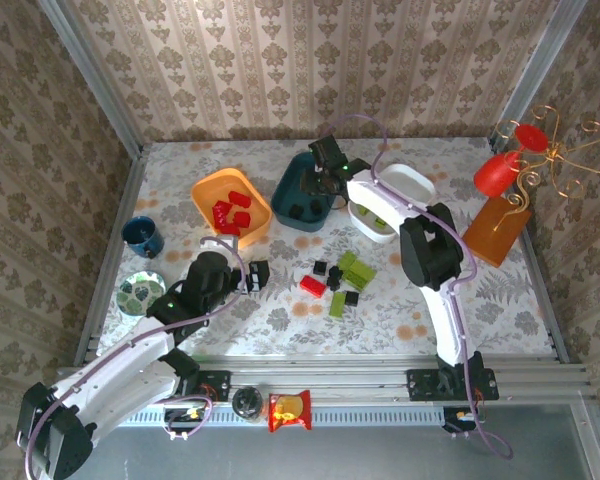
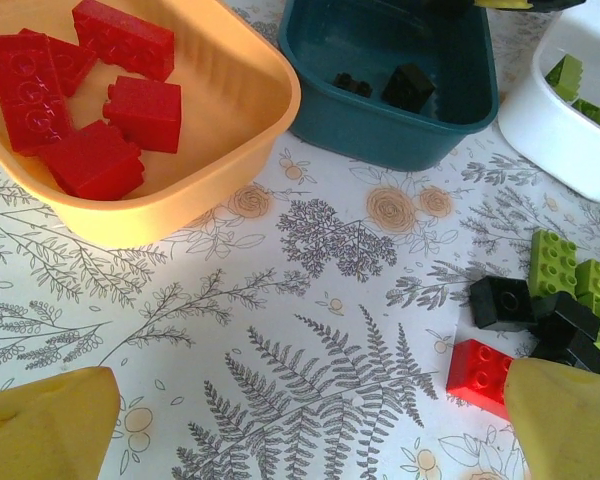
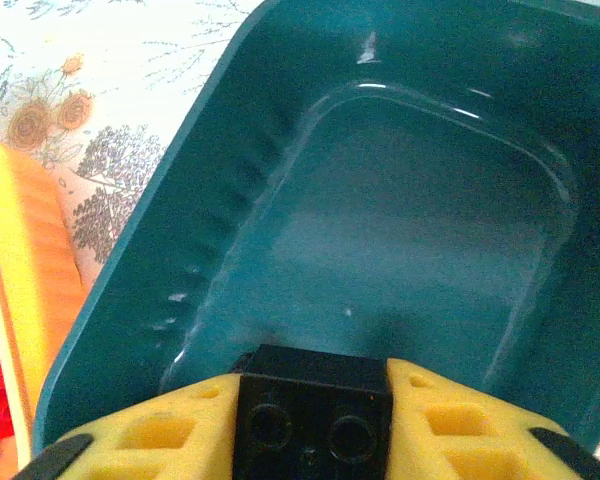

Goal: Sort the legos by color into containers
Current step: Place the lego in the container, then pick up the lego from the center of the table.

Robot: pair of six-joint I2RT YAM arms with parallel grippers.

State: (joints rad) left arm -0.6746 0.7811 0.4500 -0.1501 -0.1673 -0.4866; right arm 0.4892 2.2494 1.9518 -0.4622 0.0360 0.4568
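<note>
1. Left gripper (image 2: 310, 430) gapes wide and empty; a red brick (image 2: 480, 375) lies just beside its right finger.
2. Right gripper (image 3: 313, 430) pinches a black brick (image 3: 310, 390) by its flat sides, over the teal bin (image 3: 380, 230) below it.
3. These look light, rigid and slick: best gripped on opposite flat faces.

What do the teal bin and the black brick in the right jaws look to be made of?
The teal bin looks like smooth, semi-glossy moulded plastic: highlights glint on its rim and ribbed wall. The black brick seems to be hard plastic with a duller sheen, judging by its crisp edges and round moulded studs.
</note>
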